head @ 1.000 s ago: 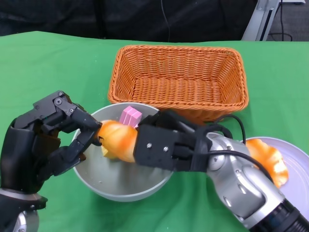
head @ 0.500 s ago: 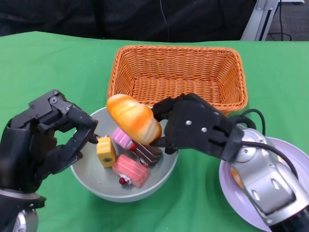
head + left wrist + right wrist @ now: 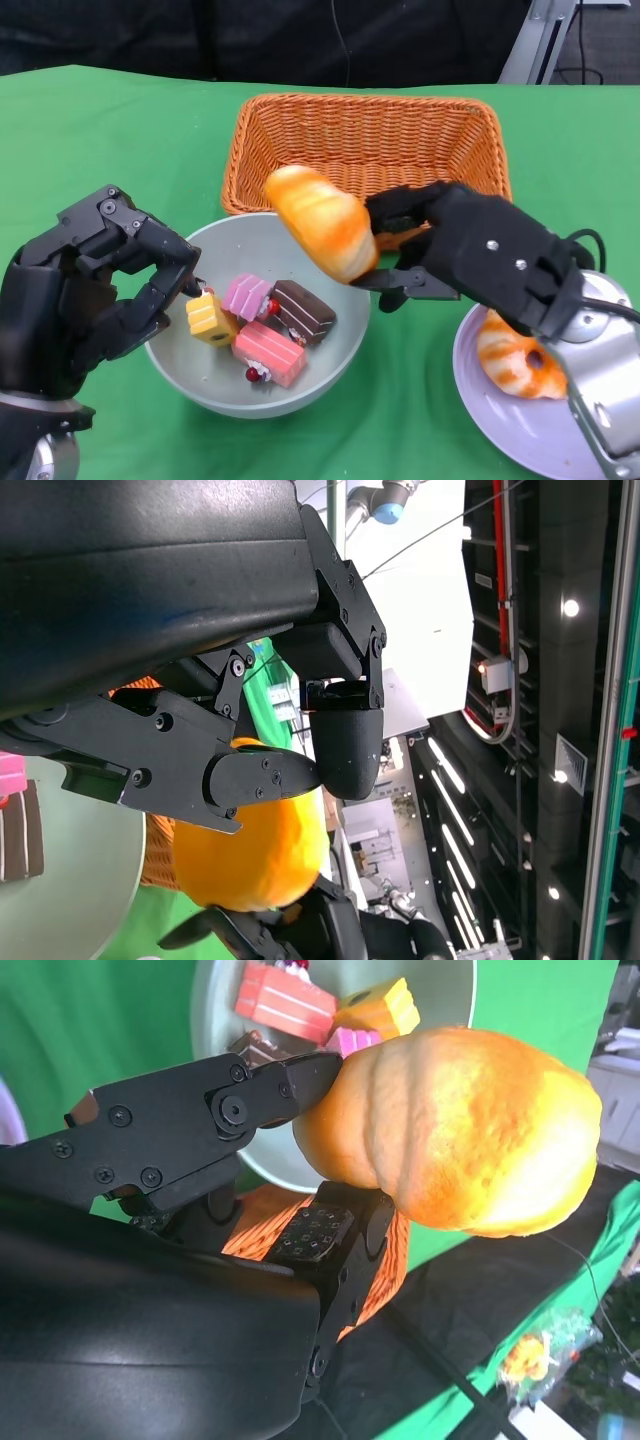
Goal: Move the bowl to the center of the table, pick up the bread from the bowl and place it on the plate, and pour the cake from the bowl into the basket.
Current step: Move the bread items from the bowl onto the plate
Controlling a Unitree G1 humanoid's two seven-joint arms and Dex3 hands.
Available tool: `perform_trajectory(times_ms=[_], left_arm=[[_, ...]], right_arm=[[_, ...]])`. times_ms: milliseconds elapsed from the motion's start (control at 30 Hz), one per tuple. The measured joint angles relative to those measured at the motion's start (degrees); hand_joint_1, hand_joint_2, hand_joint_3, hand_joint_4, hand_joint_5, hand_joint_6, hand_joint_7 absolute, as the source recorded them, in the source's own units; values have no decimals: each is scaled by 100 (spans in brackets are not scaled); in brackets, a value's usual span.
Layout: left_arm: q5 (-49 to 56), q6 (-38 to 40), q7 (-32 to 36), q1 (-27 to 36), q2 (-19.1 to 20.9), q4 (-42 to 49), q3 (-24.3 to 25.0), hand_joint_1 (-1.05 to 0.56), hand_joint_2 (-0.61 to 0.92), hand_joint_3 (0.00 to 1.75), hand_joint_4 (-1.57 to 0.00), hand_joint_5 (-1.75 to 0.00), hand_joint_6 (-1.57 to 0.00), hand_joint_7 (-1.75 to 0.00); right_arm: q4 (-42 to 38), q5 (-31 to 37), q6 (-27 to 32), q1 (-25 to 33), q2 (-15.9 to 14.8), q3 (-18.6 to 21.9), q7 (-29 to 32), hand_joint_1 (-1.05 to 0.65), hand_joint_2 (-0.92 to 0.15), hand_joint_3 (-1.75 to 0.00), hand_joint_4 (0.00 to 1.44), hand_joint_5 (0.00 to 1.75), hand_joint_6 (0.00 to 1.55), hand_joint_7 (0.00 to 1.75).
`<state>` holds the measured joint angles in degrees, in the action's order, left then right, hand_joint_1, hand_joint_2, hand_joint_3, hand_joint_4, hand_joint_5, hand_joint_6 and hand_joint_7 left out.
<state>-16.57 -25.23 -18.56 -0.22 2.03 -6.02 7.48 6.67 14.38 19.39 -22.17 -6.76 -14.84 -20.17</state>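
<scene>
The robot's right hand [image 3: 470,255] grips an orange-glazed bread roll [image 3: 320,222] between its black fingers [image 3: 255,1100], holding it in the air over the far right rim of the grey bowl [image 3: 205,375] and in front of the wicker basket [image 3: 370,150]. In the right wrist view the roll fills the upper right, pinched from above and below by the fingers, with the bowl seen beyond it.

Four pieces of toy cake lie in the bowl: a yellow piece [image 3: 210,317], a pink piece [image 3: 246,296], a chocolate piece [image 3: 303,311] and a red-pink piece [image 3: 269,354], all clustered and touching one another.

The left hand [image 3: 95,290] hovers above the bowl's left rim, fingers curled; they do not clasp the rim.

An orange-glazed doughnut [image 3: 515,360] rests on the lilac plate [image 3: 500,425], on the green desk [image 3: 120,140] just right of the bowl. The basket stands behind the bowl.
</scene>
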Motion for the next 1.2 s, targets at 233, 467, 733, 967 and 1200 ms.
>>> perform_trajectory(times_ms=[233,467,733,967,1200], left_arm=[[-1,0,-2,-1,6,70,8,-16,92,38,-74,-157,-77,-120],[1,-2,-4,2,39,114,8,-16,91,38,-74,-160,-76,-124],[-32,-2,-37,9,60,150,7,-15,91,39,-76,-158,-76,-123],[-105,-1,-101,12,80,174,6,-16,91,38,-76,-160,-76,-125],[-130,-1,-138,14,160,232,23,-17,91,37,-75,-161,-75,-126]], right_arm=[[751,-158,-394,608,-393,509,43,-25,-92,-6,100,100,113,7],[1048,-290,-759,1164,-745,997,137,-21,-92,-6,96,102,110,7],[992,-431,-1711,1577,-937,1440,383,-20,-92,-4,94,111,111,11],[521,-200,-2763,2019,-1107,1698,860,-22,-92,-2,97,108,112,16],[17,-3,-3587,2373,-1310,1955,1201,-16,-91,-1,99,106,109,19]])
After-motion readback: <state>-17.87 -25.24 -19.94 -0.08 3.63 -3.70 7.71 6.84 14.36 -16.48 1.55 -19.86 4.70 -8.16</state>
